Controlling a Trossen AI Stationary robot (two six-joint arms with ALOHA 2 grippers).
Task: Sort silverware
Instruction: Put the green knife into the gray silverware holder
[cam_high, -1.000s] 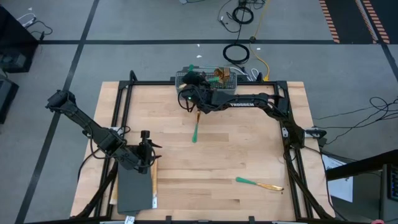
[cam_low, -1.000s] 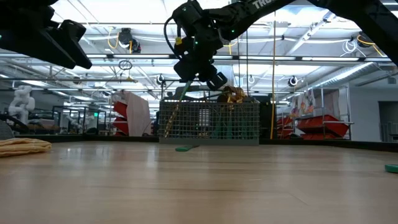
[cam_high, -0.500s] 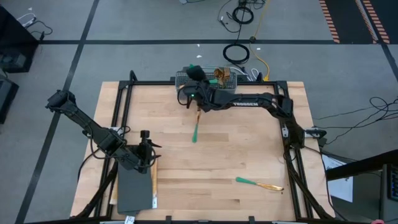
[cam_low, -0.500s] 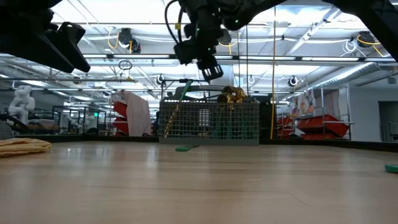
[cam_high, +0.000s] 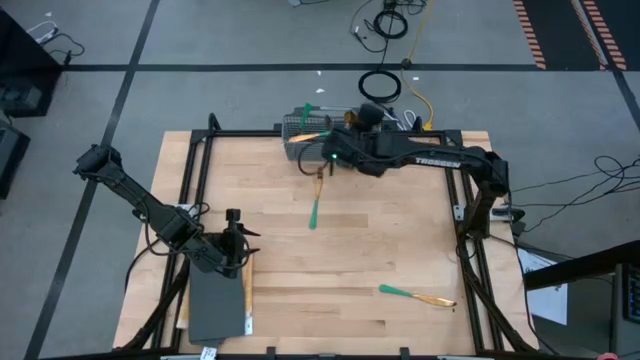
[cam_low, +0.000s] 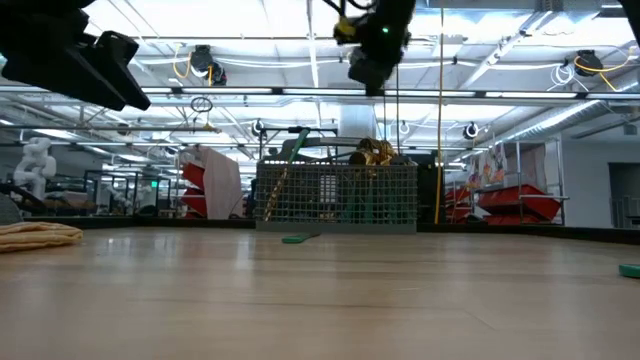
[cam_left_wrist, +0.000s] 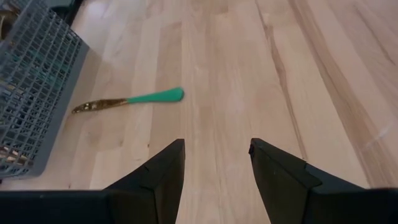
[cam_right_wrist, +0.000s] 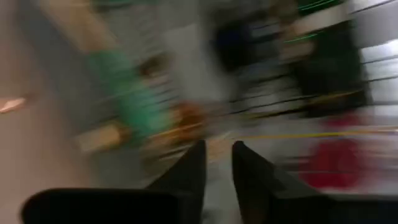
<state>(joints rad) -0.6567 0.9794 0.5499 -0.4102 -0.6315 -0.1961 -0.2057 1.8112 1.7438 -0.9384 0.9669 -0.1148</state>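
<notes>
Teal-handled, gold-headed silverware is split between the grey wire basket (cam_high: 322, 130) at the far edge of the bench (cam_high: 400, 240) and the bare wood. One piece (cam_high: 315, 205) lies just in front of the basket, its long axis running near to far with the gold head toward the basket. A second piece (cam_high: 415, 294) lies well apart, near the right front corner, its axis running roughly left to right.

Your right end effector (cam_high: 330, 152) hangs raised beside the basket, its fingers (cam_right_wrist: 189, 168) a narrow gap apart and holding nothing visible. The first piece lies just toward you from it, so this arm is the nearer one.

Your left end effector (cam_high: 236, 240) waits at the front left, over the dark tray (cam_high: 215, 305); its fingers (cam_left_wrist: 165, 171) are spread and empty.
</notes>
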